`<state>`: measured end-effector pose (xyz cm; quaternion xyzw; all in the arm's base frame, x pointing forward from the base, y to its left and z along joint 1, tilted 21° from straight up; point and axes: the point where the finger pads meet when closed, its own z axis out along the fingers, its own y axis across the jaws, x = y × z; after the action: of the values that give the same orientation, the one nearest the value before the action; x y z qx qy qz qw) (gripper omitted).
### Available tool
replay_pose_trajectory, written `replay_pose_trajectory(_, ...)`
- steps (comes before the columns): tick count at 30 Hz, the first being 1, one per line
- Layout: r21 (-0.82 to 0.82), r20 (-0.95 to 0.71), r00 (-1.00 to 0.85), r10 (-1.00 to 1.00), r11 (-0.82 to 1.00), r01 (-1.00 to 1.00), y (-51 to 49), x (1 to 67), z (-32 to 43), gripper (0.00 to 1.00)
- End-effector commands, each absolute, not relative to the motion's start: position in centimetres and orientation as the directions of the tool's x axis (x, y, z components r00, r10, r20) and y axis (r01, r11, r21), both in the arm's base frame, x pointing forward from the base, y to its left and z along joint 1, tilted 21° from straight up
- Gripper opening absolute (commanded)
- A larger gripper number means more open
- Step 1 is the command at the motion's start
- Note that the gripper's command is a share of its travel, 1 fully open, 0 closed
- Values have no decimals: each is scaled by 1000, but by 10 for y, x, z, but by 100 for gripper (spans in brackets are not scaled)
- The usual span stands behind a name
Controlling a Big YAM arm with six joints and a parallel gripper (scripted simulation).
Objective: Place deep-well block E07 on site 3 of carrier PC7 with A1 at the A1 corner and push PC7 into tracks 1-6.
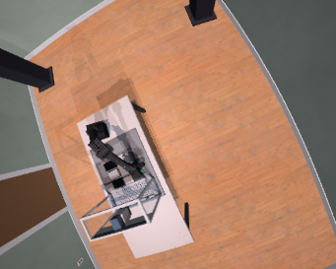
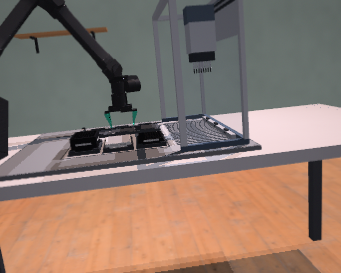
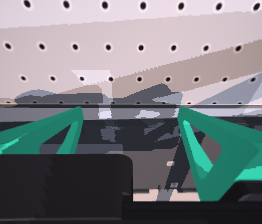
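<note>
Green-fingered gripper [image 2: 121, 117], spread to its widest and holding nothing, hangs beyond the pale gap between two dark plates [image 2: 85, 141] [image 2: 151, 135] left of the instrument frame [image 2: 173, 61]; which of them is block E07 cannot be read at this size. Judged risk: descending on the wrong plate (labels illegible) would disturb one meant to stay. Counted: one arm, two dark plates, one frame.

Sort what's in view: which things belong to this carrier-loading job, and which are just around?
Job: open pincer; dark plates and on the deck; loading rails; instrument frame.
Around: white table; wall shelf; black posts.
</note>
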<state>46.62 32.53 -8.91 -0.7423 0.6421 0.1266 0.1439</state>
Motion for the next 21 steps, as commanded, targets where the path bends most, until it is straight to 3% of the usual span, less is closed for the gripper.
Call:
replay_pose_trajectory(1, -41, -361, 107, -927, -99, -994, 302, 474, -101, 100)
replay_pose_trajectory(21, -43, -361, 110, -926, -101, -994, 297, 475, -104, 100)
